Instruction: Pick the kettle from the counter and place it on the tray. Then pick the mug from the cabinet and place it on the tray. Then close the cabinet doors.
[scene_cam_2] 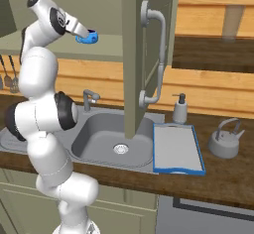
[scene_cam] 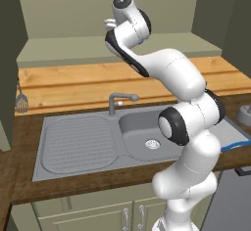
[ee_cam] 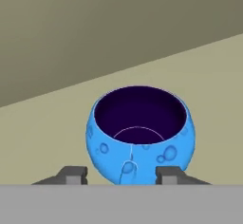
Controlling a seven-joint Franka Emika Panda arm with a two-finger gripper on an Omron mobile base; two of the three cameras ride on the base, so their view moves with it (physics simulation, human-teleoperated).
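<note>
The bright blue mug (ee_cam: 140,137) stands upright on the cabinet's pale shelf (ee_cam: 42,137), its small handle turned toward the hand camera. My gripper (ee_cam: 122,174) is open at its near side, with a dark fingertip (ee_cam: 76,173) on each side of its handle. From the right base view, the mug (scene_cam_2: 88,37) sits at the tip of my raised gripper (scene_cam_2: 83,33), high at the left. One open cabinet door (scene_cam_2: 144,54) with its curved silver handle hangs in the foreground. The grey kettle (scene_cam_2: 225,139) rests on the counter, right of the blue-rimmed tray (scene_cam_2: 177,148), which lies bare.
A steel sink (scene_cam_2: 114,139) with a faucet (scene_cam_2: 89,98) lies below the arm. A soap bottle (scene_cam_2: 179,110) stands behind the tray. A spatula (scene_cam: 21,100) hangs at the left wall. The open door stands between the arm and the tray.
</note>
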